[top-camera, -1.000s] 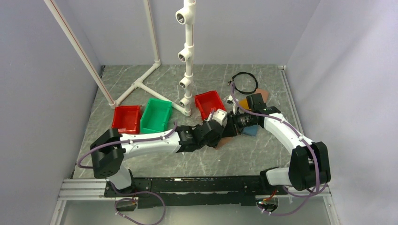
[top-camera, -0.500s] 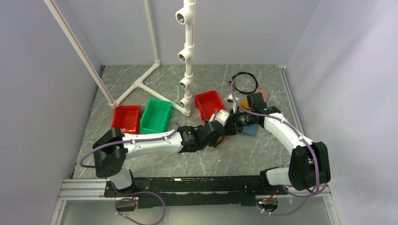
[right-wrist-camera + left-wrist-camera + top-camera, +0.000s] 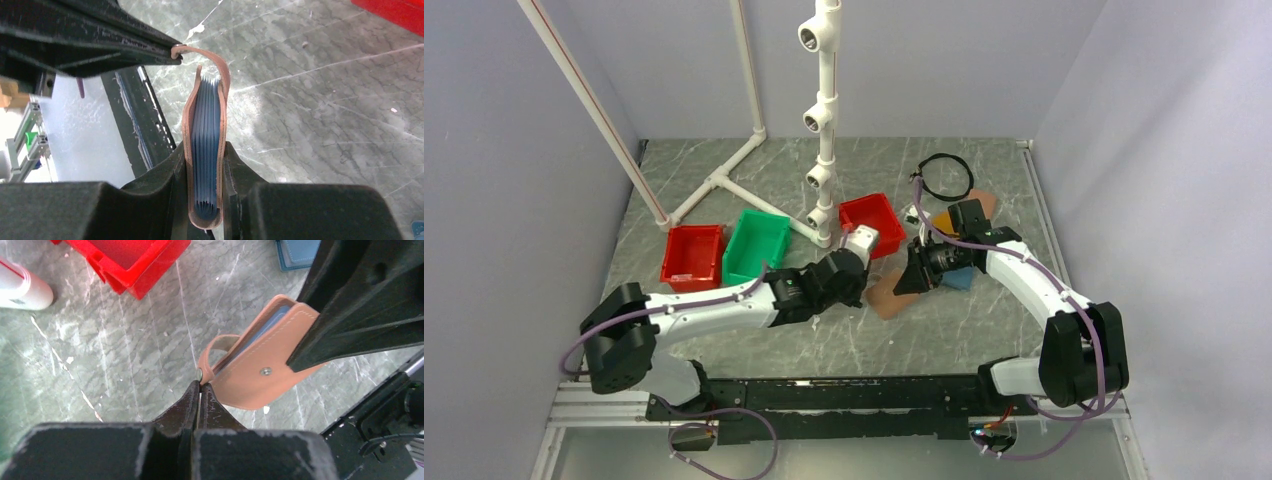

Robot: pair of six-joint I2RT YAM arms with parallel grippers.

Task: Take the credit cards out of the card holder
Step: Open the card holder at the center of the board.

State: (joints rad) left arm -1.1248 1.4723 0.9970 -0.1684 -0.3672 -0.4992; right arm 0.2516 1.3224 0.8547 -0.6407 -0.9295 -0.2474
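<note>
Just in front of the red bin, right gripper clamps the card holder at its fold, left gripper pinches the snap tab; best to peel tab straight back, no twisting.

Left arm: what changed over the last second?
The left gripper closed its jaws on the snap tab of the card holder, and the arm drew back leftward. The right gripper stayed clamped on the card holder; the green bin did not move.
</note>
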